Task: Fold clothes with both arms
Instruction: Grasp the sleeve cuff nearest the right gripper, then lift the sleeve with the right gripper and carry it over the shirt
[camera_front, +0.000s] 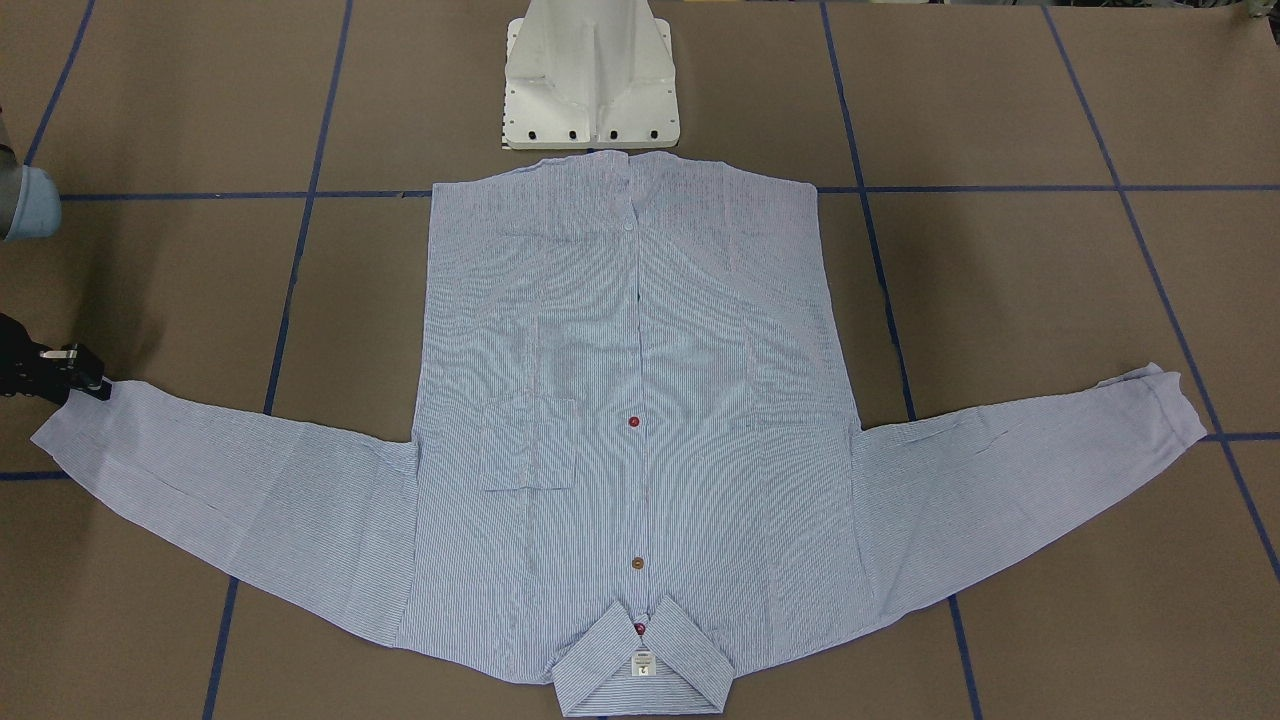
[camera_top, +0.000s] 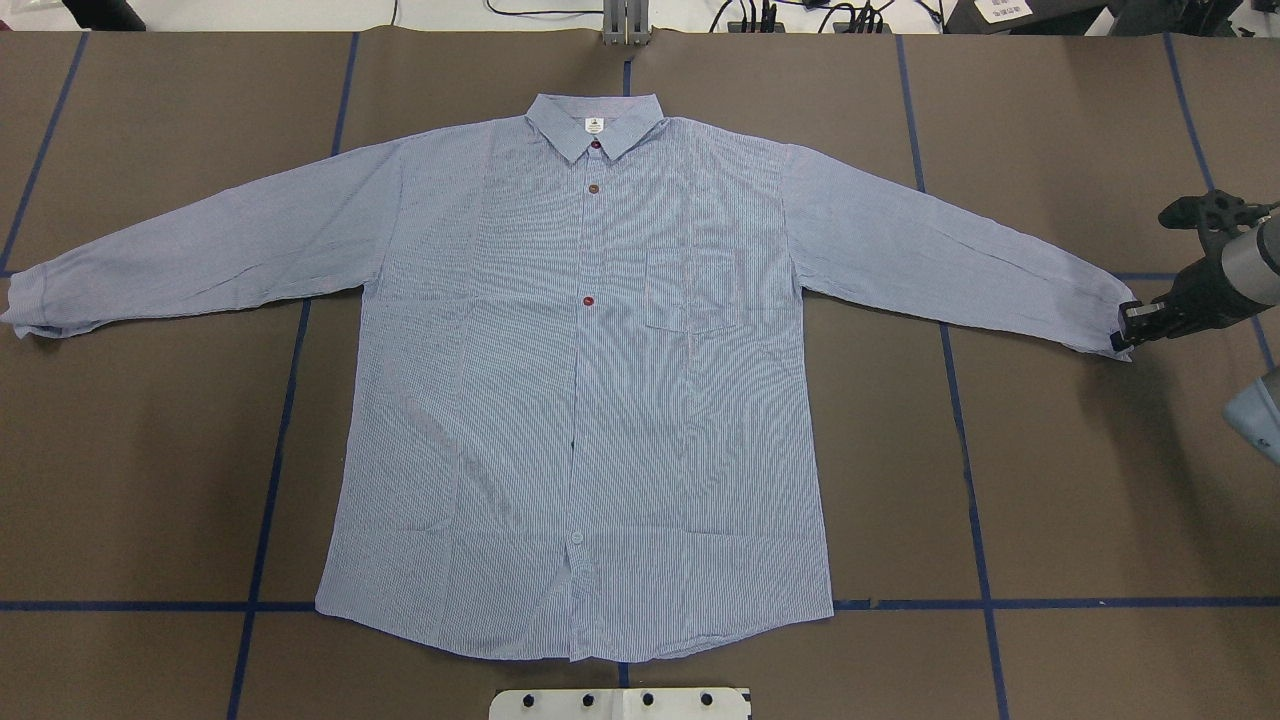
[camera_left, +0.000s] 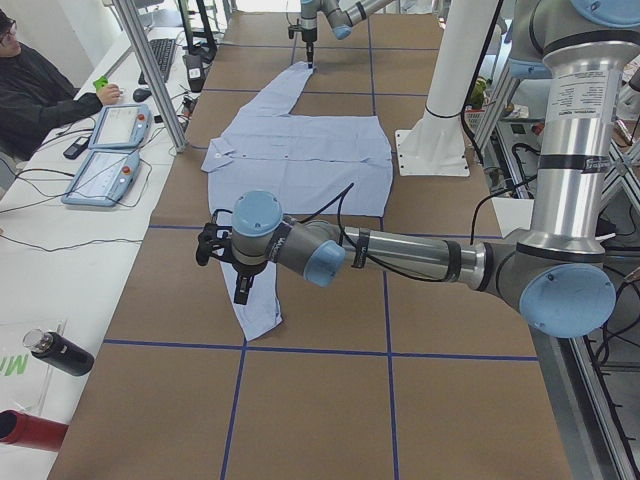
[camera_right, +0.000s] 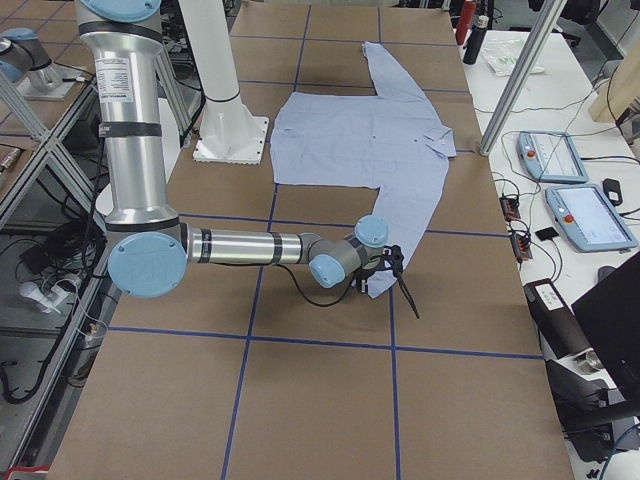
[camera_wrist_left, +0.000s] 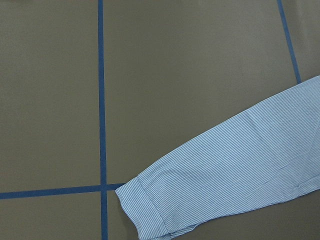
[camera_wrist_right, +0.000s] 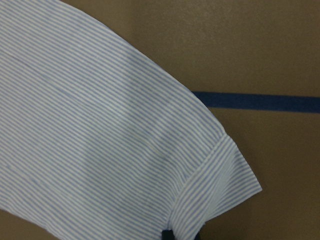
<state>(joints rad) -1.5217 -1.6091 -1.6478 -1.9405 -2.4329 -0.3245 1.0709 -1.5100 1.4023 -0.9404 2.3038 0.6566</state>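
Blue-striped shirt (camera_top: 520, 400) flat, right tool (camera_top: 1122, 338) at one cuff (camera_top: 1100, 318) edge, left tool (camera_left: 240, 295) above other; grips indiscernible.

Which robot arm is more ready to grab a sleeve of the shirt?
Probably right. The right end effector sits at one sleeve cuff of the shirt, and that cuff fills its wrist view. The left end effector hangs higher, near the other cuff.

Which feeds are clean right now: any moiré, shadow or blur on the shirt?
Overhead exterior: moiré ripples across the shirt, no glare; soft shadow by the right gripper. Right wrist-mounted: stripes slightly soft. Left wrist-mounted: evenly lit, sharp.
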